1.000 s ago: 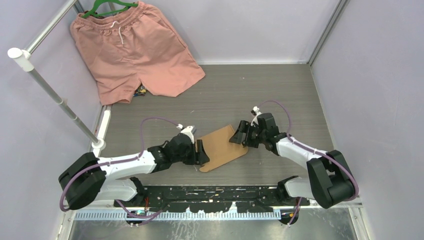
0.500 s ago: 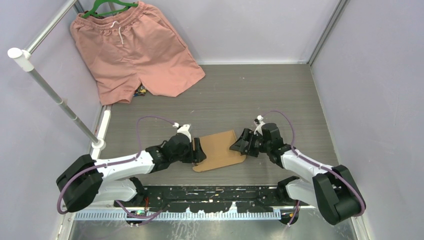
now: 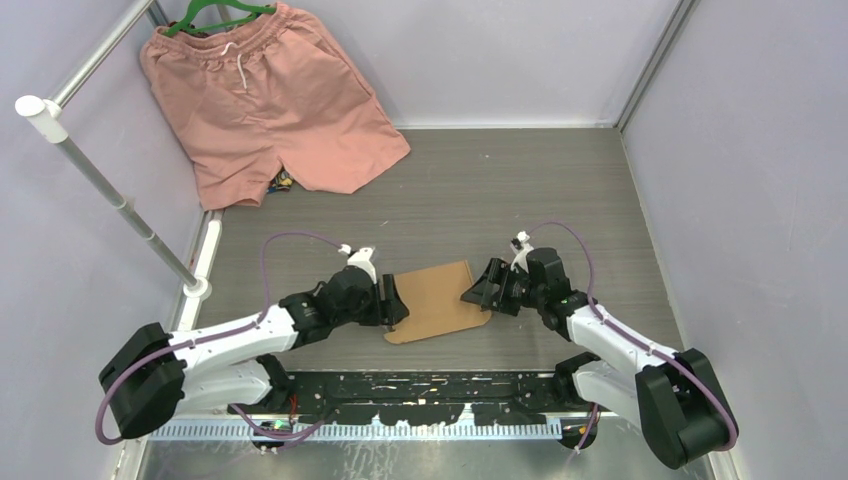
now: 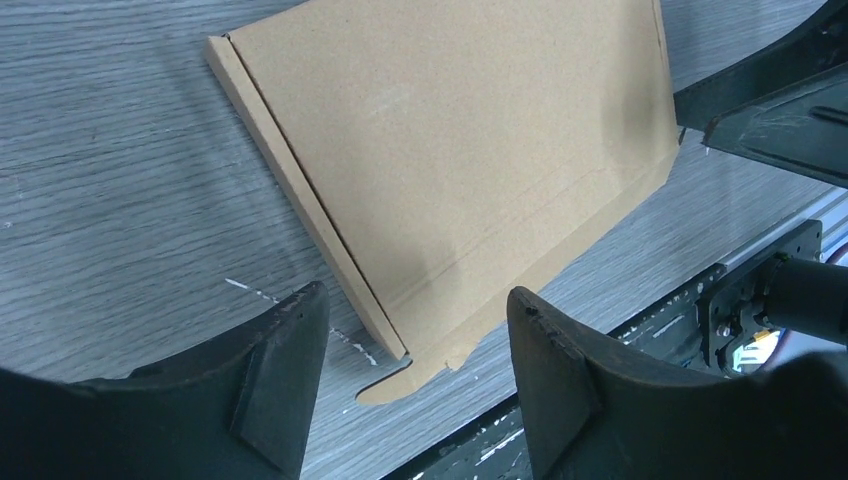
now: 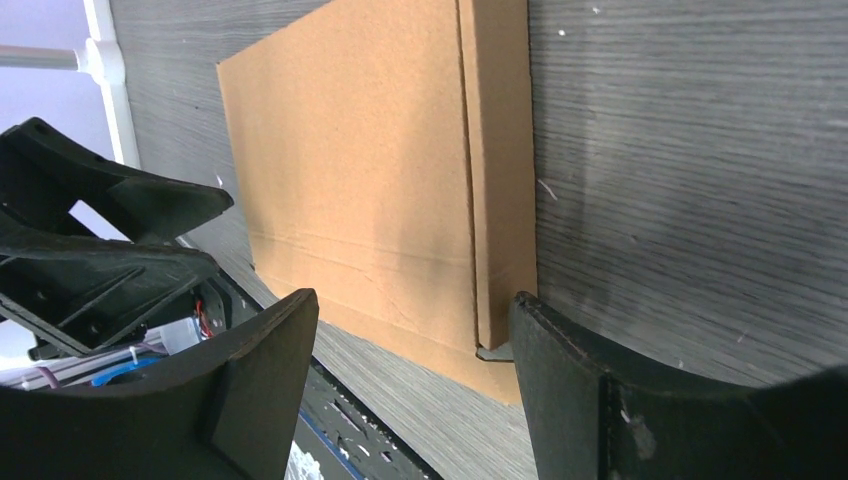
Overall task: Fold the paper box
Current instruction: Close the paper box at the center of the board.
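Between left pincer (image 3: 397, 302) and right pincer (image 3: 474, 292), both agape, empty: flat paper box (image 3: 438, 297).

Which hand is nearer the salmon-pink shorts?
Left. The left hand sits at the left edge of the paper box, below the shorts; the right hand is at its right edge, farther over.

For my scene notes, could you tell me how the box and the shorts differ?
The box is flat brown cardboard; the shorts are rumpled pink cloth. The box lies between the left gripper and right gripper; the shorts hang far left on a hanger. Neither is held.
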Robot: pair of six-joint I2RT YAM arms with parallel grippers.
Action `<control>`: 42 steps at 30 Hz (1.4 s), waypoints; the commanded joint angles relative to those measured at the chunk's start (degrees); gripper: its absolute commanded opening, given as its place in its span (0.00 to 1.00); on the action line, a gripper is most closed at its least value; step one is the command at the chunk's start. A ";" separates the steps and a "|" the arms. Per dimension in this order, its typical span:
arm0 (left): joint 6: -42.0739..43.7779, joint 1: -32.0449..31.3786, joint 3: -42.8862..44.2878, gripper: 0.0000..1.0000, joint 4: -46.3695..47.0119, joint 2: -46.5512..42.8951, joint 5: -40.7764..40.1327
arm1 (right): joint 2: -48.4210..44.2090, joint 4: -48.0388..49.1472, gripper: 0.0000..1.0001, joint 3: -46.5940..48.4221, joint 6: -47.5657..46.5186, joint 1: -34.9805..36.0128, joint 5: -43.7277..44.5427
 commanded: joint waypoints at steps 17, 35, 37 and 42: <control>-2.05 0.24 -3.71 0.67 6.27 0.37 3.88 | 2.80 0.11 0.75 4.31 -2.79 0.40 -1.69; -2.48 0.24 -4.09 0.65 8.96 0.15 6.27 | 5.30 0.89 0.75 6.50 -3.02 0.37 -2.02; -2.66 0.19 -4.35 0.61 9.79 0.45 6.47 | 5.38 1.34 0.75 6.41 -2.70 0.40 -2.32; -2.80 0.24 -4.31 0.56 10.89 1.43 7.11 | 5.39 1.89 0.75 6.19 -2.52 0.62 -2.88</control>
